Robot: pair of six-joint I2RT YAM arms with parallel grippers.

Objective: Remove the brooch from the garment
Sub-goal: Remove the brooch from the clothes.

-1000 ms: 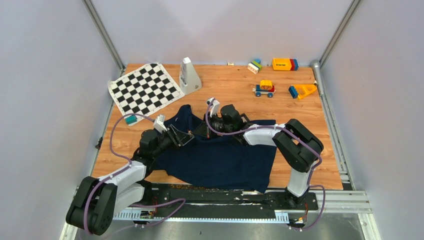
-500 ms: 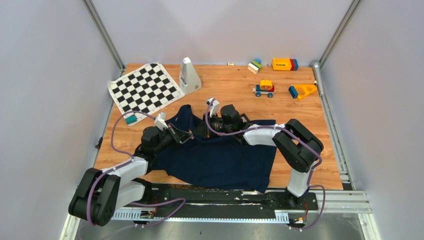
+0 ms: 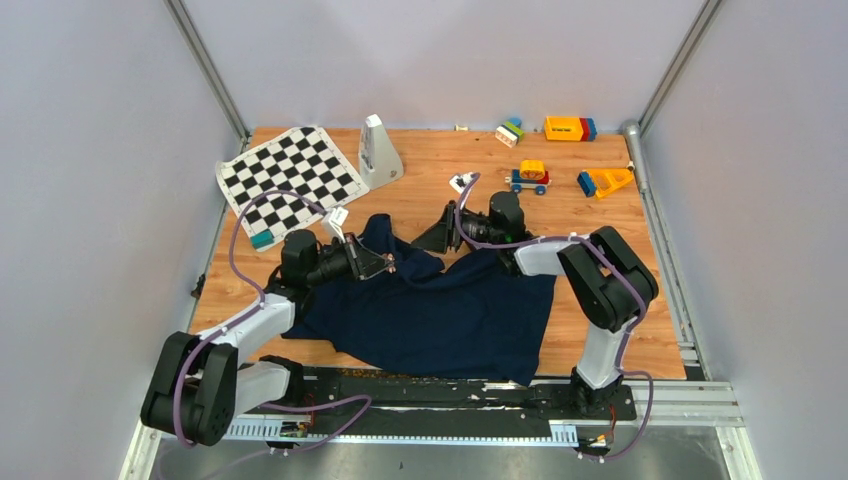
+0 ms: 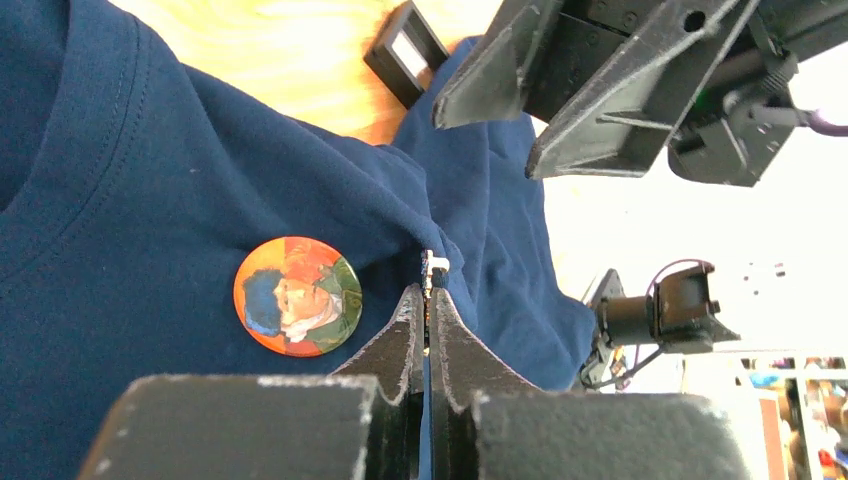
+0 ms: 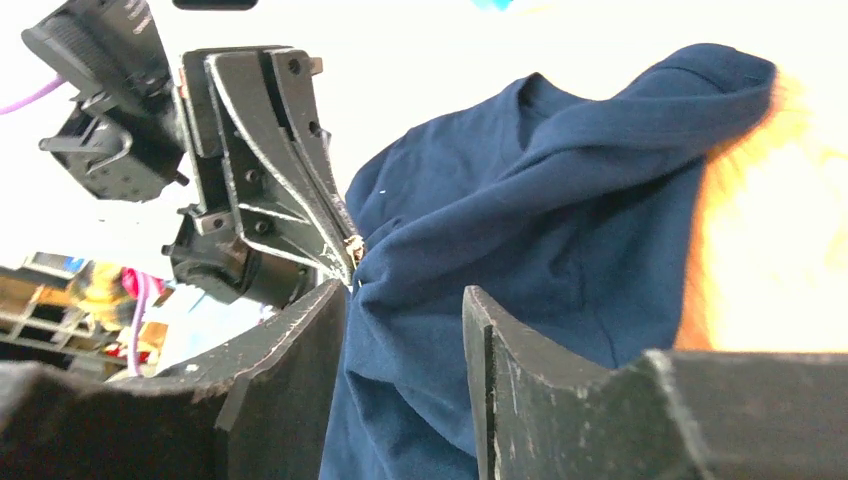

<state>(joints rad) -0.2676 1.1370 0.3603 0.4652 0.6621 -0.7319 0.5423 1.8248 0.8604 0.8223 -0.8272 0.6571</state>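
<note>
The dark navy garment [image 3: 450, 310] lies crumpled on the wooden table. In the left wrist view a round brooch [image 4: 298, 295], orange with a blue and green portrait, sits pinned on the garment [image 4: 120, 230] just left of my left gripper [image 4: 428, 292]. That gripper [image 3: 378, 262] is shut on a raised fold of the cloth, and a tiny white bit shows at its tip. My right gripper [image 3: 432, 240] hovers to the right of the fold, open and holding nothing. In the right wrist view the garment [image 5: 560, 200] lies beyond my open right gripper [image 5: 405, 290]. From above the brooch is hidden.
A black-and-white chequered mat [image 3: 290, 178] and a white wedge-shaped object [image 3: 378, 150] stand at the back left. A teal block [image 3: 261, 239] lies by the left arm. A toy car [image 3: 528, 177] and coloured blocks [image 3: 568, 128] sit at the back right.
My right gripper has opened and drawn back to the right, off the garment. My left gripper has shut on the cloth fold and shifted slightly up and back with it.
</note>
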